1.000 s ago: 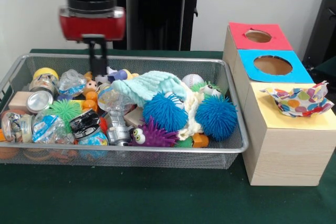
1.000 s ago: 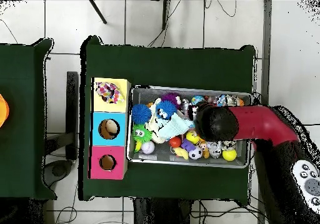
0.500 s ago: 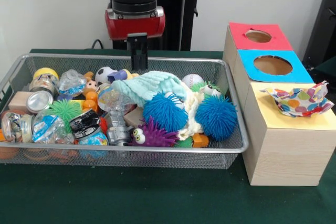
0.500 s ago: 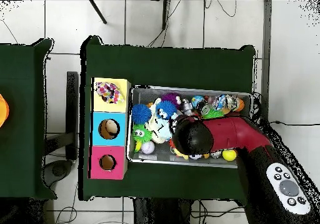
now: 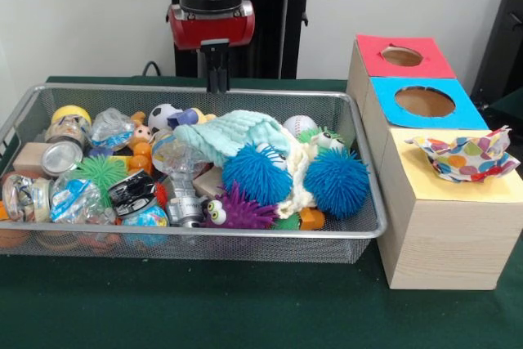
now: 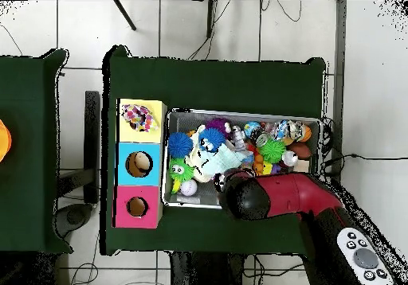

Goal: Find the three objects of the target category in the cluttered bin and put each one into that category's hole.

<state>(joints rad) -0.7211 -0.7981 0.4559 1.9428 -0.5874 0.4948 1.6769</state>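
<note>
The gripper (image 5: 216, 79) is hanging over the far rim of the wire bin (image 5: 359, 230), fingers pressed together and carrying nothing — by my reading, the search step. The target category is not identifiable; the toys are lying heaped in the bin, well apart from the red-topped hole (image 5: 402, 56) and blue-topped hole (image 5: 424, 101). Next comes choosing one and descending.

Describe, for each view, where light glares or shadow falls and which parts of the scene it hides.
Front view: even light, a soft shadow under the wire bin on the green cloth, and the dark end effector hard to read against the black pedestal. Overhead view: the white floor is bright and washed out, and the red arm covers the bin's near edge.
</note>
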